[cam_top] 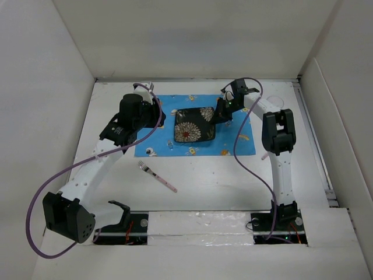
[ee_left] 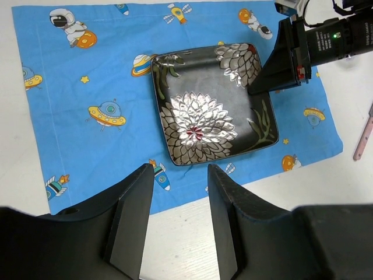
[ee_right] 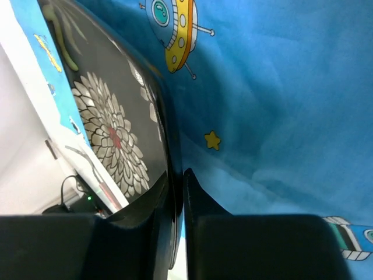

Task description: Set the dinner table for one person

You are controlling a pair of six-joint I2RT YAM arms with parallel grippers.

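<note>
The right gripper (ee_right: 176, 178) is clamped on the rim of a black square plate (ee_right: 111, 134) painted with silvery flowers. Its own wrist camera shows the two dark fingers (ee_right: 201, 233) pressed together, with the thin edge of the plate between them. The other two views do not resolve this contact. Seen from above, the right gripper (cam_top: 220, 114) meets the plate (cam_top: 194, 124) at its right side. From the left wrist it (ee_left: 274, 64) reaches the plate (ee_left: 210, 111) near one flowered corner.

The plate lies on a blue space-print cloth placemat (ee_left: 87, 76), turned slightly askew to the cloth's edges. Whether the gripped edge is raised off the cloth cannot be told.

The left gripper (ee_left: 180, 175) hangs over the placemat's edge with its fingers (ee_left: 131, 221) spread apart and nothing between them. From above, the left gripper (cam_top: 156, 111) sits over the left part of the placemat (cam_top: 245, 137), just beside the plate and not touching it.

The placemat lies on the far half of the dinner table (cam_top: 233, 186), a large matte white surface walled by white panels. Only the top view shows the pink-handled fork (cam_top: 156, 176) in full. It lies diagonally on the bare table, nearer the arm bases than the placemat and apart from it. A pink strip (ee_left: 364, 137) lies on the table right of the cloth. From above it (cam_top: 265, 156) peeks out beside the right arm, too hidden to identify.
</note>
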